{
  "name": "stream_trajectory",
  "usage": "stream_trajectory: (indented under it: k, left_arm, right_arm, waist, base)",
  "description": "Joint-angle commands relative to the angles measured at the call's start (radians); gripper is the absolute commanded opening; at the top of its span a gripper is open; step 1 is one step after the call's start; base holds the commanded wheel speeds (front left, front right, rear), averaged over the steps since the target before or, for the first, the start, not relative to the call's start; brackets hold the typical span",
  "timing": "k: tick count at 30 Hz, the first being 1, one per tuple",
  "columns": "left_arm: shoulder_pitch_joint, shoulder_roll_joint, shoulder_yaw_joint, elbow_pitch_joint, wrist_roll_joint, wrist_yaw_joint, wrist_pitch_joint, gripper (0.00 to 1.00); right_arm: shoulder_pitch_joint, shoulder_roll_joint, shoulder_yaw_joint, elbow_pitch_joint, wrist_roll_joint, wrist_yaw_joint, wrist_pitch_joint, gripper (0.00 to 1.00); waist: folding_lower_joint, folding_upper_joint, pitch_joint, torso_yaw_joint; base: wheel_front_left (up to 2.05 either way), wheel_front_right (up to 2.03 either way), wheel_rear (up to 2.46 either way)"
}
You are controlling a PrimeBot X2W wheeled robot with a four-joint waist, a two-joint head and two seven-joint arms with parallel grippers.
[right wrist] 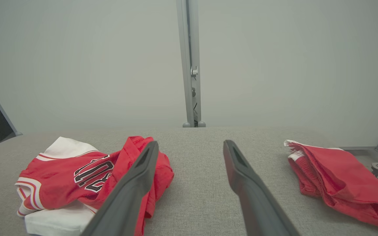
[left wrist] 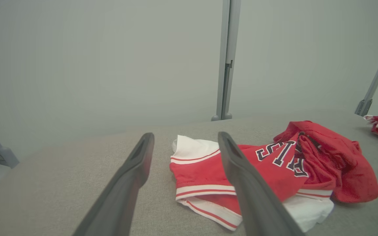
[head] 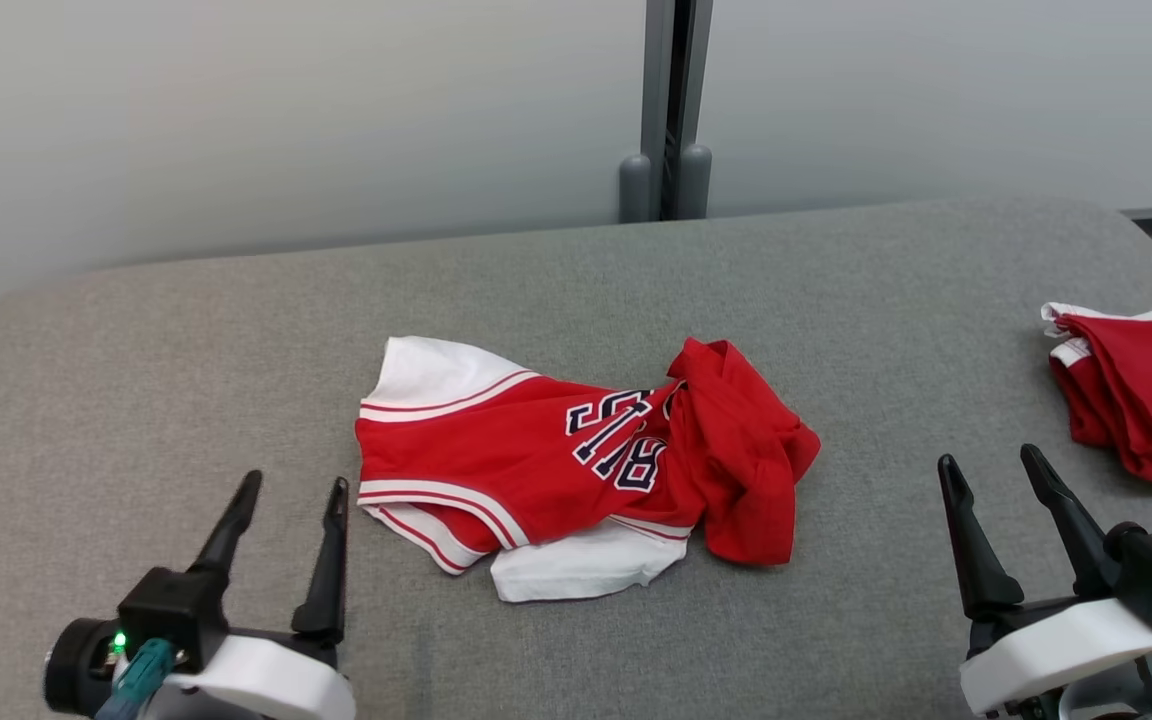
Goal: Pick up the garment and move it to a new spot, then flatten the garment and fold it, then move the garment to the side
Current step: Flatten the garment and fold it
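A crumpled red-and-white garment (head: pixel 576 465) with dark lettering lies at the middle of the grey tabletop (head: pixel 236 330), the left hand (head: pixel 296 482) and right hand (head: pixel 991 455) flank it by the near edge with fingers spread apart and empty, and a second red garment (head: pixel 1141 395) sits at the right edge.

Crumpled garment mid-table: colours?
Garment: red, with white sleeves, red-and-white striped trim and navy white-edged lettering. Clearest in the head view.

Lab — padded table (head: pixel 136 350); partition panels (head: pixel 236 110)
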Motion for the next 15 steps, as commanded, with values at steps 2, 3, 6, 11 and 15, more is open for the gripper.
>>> stream_trajectory:
  k: [2, 3, 6, 11, 15]
  left_arm:
    - [-0.024, -0.003, -0.015, 0.017, -0.014, -0.018, 0.025, 1.00]
    - [-0.035, -0.007, -0.026, 0.024, -0.020, -0.030, 0.039, 1.00]
    - [-0.064, -0.017, -0.058, 0.060, -0.048, -0.066, 0.095, 1.00]
    - [-0.115, -0.058, -0.105, 0.138, -0.111, -0.126, 0.166, 1.00]
    - [-0.159, -0.079, -0.112, 0.209, -0.146, -0.154, 0.191, 1.00]
  right_arm:
    - [-0.011, -0.003, 0.002, -0.005, 0.003, 0.000, -0.002, 1.00]
    - [-0.017, -0.003, 0.005, -0.006, 0.003, 0.000, -0.003, 1.00]
    - [-0.034, -0.003, 0.013, -0.007, 0.005, 0.000, -0.008, 1.00]
    - [-0.064, -0.003, 0.028, -0.001, 0.011, 0.000, -0.020, 1.00]
    - [-0.091, -0.003, 0.034, 0.010, 0.014, 0.000, -0.035, 1.00]
  waist:
    - [0.0000, -0.0001, 0.023, -0.011]
    - [0.0000, -0.0001, 0.034, -0.015]
    - [0.0000, -0.0001, 0.073, -0.030]
    - [0.0000, -0.0001, 0.143, -0.059]
    - [0.0000, -0.0001, 0.194, -0.082]
  base:
    - [0.00, 0.00, 0.00]
    - [0.00, 0.00, 0.00]
    - [0.00, 0.00, 0.00]
    - [0.00, 0.00, 0.00]
    - [0.00, 0.00, 0.00]
